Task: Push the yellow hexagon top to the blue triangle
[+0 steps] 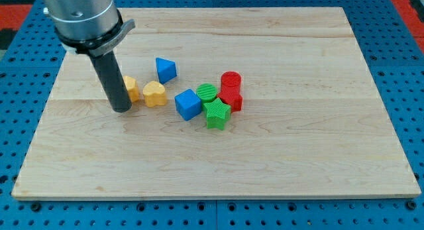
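The yellow hexagon (132, 88) lies left of centre on the wooden board (218, 164), partly hidden behind my rod. My tip (121, 109) rests on the board just left of and touching or nearly touching the hexagon. The blue triangle (165, 69) lies up and to the right of the hexagon, a short gap away. A yellow heart-shaped block (154, 94) sits right next to the hexagon, below the blue triangle.
A blue cube (188, 104) lies right of the yellow heart. Beside it cluster a green round block (207, 92), a green star (216, 115), a red cylinder (230, 79) and a red block (233, 98). Blue pegboard (404, 71) surrounds the board.
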Motion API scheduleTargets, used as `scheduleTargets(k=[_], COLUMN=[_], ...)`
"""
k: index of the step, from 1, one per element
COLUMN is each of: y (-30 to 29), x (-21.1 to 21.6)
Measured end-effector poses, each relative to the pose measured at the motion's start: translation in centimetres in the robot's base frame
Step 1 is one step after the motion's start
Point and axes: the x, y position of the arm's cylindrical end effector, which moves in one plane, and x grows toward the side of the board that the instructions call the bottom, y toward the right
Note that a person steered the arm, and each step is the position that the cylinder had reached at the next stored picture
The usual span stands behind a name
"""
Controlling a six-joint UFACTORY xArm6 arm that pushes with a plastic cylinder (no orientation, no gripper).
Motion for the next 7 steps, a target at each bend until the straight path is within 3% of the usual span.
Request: scheduleTargets(k=[3,5,7], y=[-0.1,-6.4,-3.1], x=[-9.7,-10.1,-14.5])
